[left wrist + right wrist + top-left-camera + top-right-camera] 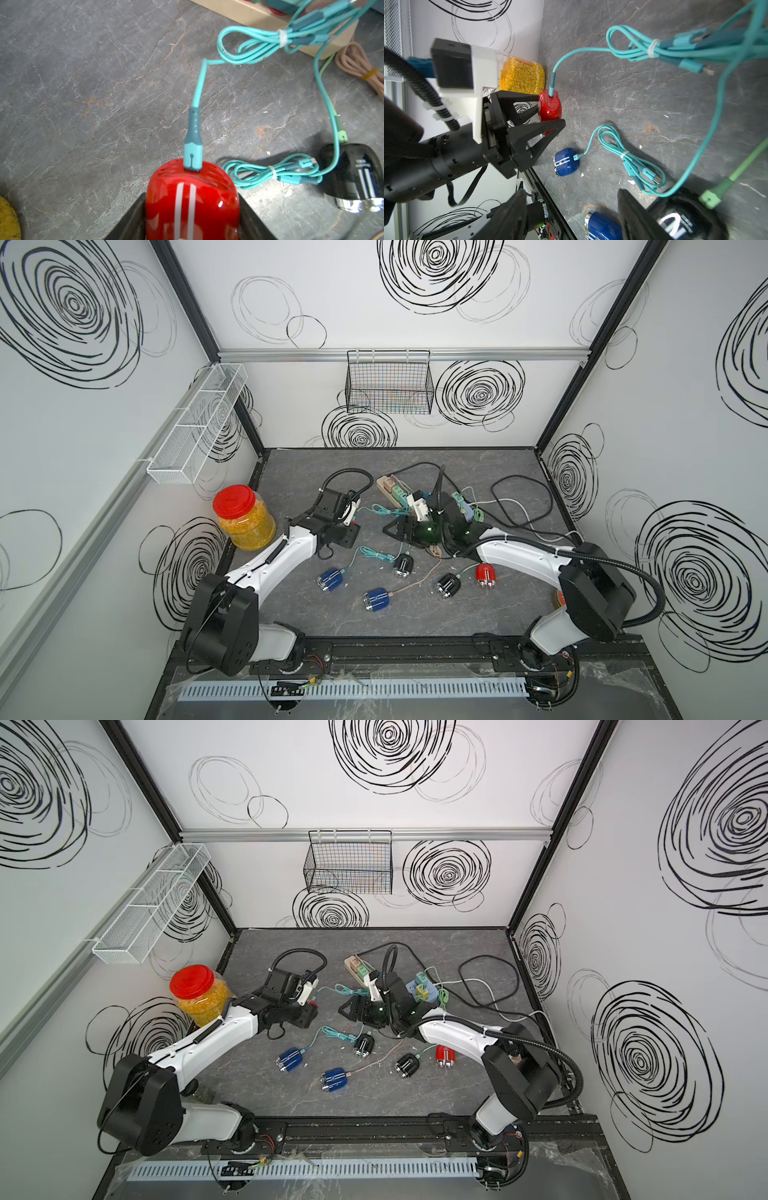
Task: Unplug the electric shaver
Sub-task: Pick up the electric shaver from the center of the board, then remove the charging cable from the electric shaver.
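While the left gripper (551, 112) clamps the red shaver (192, 205) by its sides, we see the teal plug (192, 149) seated in the shaver's end, so it is not yet unplugged. The teal cable (197, 87) runs from the plug across the grey table (83, 93) to a tied bundle beside the beige power strip (259, 18). We find the shaver towards the table's left side, near the red-lidded jar (245, 518). The right gripper (571, 191) hangs over the middle of the table, jaws apart with nothing between them, clear of the plug. A black shaver (351, 176) lies nearby.
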Available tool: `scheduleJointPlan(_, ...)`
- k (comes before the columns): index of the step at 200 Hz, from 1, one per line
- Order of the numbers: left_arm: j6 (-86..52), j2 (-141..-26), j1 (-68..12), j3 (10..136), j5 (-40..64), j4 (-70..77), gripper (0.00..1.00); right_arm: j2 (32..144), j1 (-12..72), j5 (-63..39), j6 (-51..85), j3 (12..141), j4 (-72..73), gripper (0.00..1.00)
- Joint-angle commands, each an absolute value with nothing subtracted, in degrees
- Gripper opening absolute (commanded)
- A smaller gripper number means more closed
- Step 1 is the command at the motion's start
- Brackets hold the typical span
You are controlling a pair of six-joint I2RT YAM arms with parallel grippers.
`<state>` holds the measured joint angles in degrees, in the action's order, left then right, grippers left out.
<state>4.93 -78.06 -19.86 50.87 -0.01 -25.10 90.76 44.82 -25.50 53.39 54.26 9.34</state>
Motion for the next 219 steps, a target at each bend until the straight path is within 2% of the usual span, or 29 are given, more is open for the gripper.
scheduleJointPlan(1, 6.0, -75.6, -20.7, 50.0, 0.9, -22.1, 0.17, 92.8, 44.6, -27.5, 58.6, 57.5, 16.4, 0.70)
scheduleJointPlan(50, 6.0, -70.9, -23.0, 47.4, 2.0, -19.1, 0.18, 101.7, 44.6, -30.9, 63.4, 65.4, 20.3, 0.60)
scheduleJointPlan(112, 5.4, -68.4, -23.5, 46.5, 3.3, -18.2, 0.18, 107.7, 44.7, -31.5, 65.4, 71.0, 20.6, 0.55)
scheduleJointPlan(142, 5.5, -68.5, -23.9, 46.5, 3.2, -18.2, 0.18, 108.8, 45.0, -31.7, 66.4, 71.5, 21.8, 0.48)
scheduleJointPlan(152, 5.5, -68.5, -24.0, 46.5, 3.2, -18.4, 0.18, 109.2, 45.2, -31.8, 66.4, 71.9, 22.0, 0.43)
scheduleJointPlan(185, 5.4, -68.2, -24.1, 46.2, 3.5, -18.3, 0.18, 110.2, 45.3, -31.6, 66.8, 72.6, 22.5, 0.39)
scheduleJointPlan(219, 5.3, -68.3, -24.3, 46.2, 3.4, -18.4, 0.18, 111.3, 45.3, -31.7, 67.1, 74.1, 22.9, 0.27)
